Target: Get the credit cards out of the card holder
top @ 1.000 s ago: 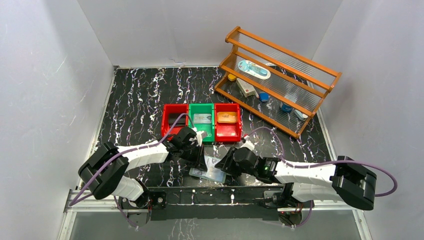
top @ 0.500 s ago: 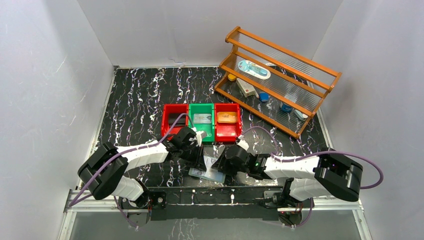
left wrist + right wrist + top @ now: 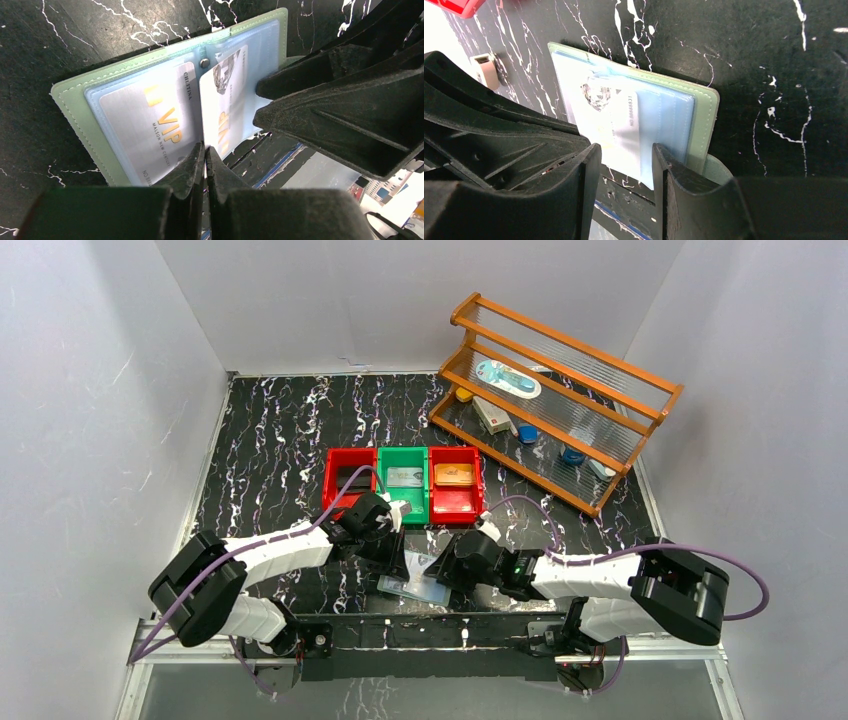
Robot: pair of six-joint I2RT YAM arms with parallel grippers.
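Folding inward, the right arm (image 3: 590,580) has pulled its elbow in from the right edge and carried the right fingers (image 3: 574,175) a little further left, onto the card holder (image 3: 82,120). The left arm (image 3: 280,550) has barely shifted. The holder lies open on the counter (image 3: 270,440) at its near edge, between the two arms. By my reading the job is partly done. Three credit cards are already out, one in each of three bins: a dark card (image 3: 350,478) in the left red bin (image 3: 330,485), a silvery grey card (image 3: 404,477) in the green bin (image 3: 403,515), and a tan-gold card (image 3: 455,475) in the right red bin (image 3: 455,512). Two silvery cards with gold lettering (image 3: 150,135) remain in the pale blue sleeves (image 3: 92,97). The right fingers are spread either side of one card's near edge, not yet closed on it. The left fingers (image 3: 192,165) are pressed together at a sleeve's edge; whether they pinch it I cannot tell.
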